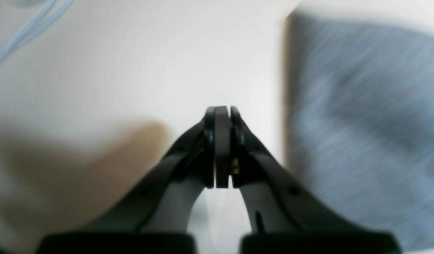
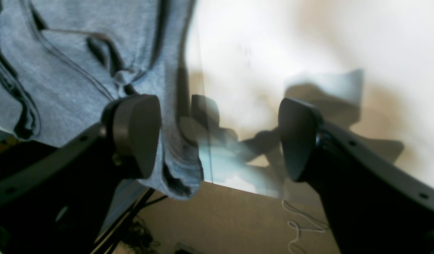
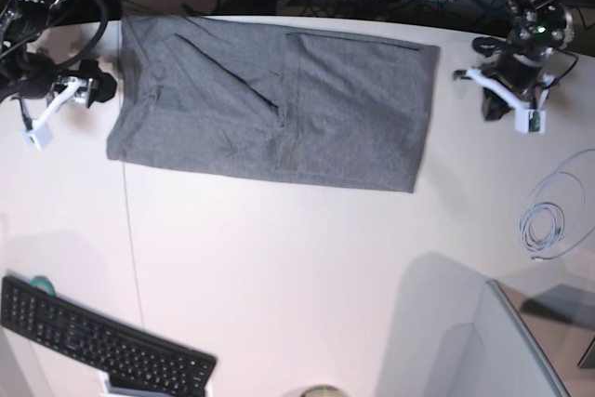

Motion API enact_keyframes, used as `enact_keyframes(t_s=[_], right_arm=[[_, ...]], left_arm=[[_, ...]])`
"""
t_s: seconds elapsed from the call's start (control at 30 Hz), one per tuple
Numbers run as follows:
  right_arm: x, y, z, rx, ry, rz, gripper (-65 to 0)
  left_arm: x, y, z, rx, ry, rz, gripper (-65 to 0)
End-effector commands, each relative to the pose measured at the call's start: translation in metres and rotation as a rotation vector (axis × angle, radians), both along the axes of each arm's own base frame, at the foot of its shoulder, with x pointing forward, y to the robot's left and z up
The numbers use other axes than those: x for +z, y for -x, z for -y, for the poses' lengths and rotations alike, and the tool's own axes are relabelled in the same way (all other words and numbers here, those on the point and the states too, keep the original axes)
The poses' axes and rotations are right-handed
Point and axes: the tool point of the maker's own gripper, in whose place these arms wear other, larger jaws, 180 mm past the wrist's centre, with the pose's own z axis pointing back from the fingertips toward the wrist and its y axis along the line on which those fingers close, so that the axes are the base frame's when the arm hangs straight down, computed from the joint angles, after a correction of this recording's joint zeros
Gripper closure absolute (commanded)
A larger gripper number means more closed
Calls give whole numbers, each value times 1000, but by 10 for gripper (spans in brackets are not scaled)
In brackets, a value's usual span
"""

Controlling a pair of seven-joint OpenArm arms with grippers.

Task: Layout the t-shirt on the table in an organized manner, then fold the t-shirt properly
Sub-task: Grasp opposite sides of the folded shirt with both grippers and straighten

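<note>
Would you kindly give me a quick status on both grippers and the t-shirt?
Left gripper shut, empty, beside shirt. Right gripper open, at shirt's edge. T-shirt partly folded on table. Keyboard and cable clear of it.

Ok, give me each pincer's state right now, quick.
Left pincer: closed, holding nothing, off to the side of the t-shirt.
Right pincer: open, empty, at the shirt's edge over the table.
</note>
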Motion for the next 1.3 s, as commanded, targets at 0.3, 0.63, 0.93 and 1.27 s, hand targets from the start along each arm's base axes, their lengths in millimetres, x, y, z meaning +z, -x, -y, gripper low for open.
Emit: enact_keyframes(t_s=[0.3,0.63,0.93,1.27], right_arm=[[-23,0,-30,-20,-160,-46,-495],[-19,-9,-81,86,-271,-11,-494],[-19,-10,-91,106,-282,-10,-489],[-25,-13,-105,95,-334,-27,-488]], left_arm=[[-18,21,-50,112,72,68,0],[-34,-6,-20,62,143,62,0],[-47,-16,35,-44,209,39,0],[-53,-20,64,-109,236,24,0]])
